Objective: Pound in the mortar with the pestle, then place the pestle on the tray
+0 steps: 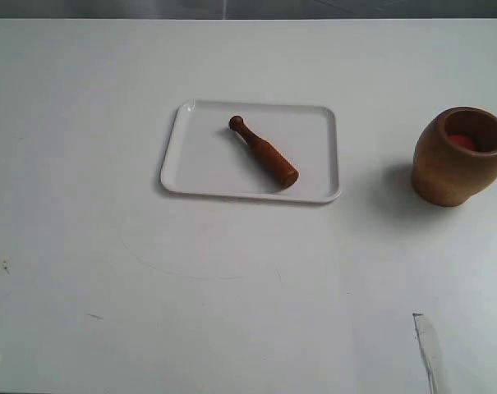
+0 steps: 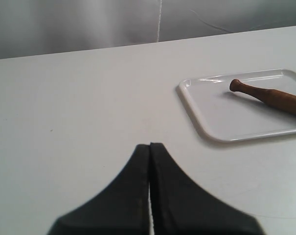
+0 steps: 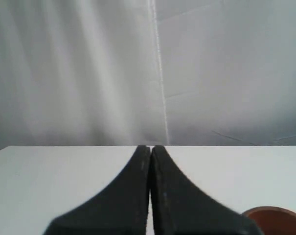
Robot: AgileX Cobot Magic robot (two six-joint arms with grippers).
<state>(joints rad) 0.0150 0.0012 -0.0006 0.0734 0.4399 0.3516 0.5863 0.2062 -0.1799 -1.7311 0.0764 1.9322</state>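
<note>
The reddish-brown pestle lies flat on the white tray near the table's middle, knob end toward the back left. To the right stands the light-brown wooden mortar, with something red inside. Neither arm shows in the exterior view. In the left wrist view my left gripper is shut and empty over bare table, with the tray and pestle off to one side. My right gripper is shut and empty too, and only the mortar's rim peeks in at that picture's corner.
The table is white, with a few small scuffs and a faint curved mark in front of the tray. A pale backdrop hangs behind the far edge. A strip of white tape lies near the front right.
</note>
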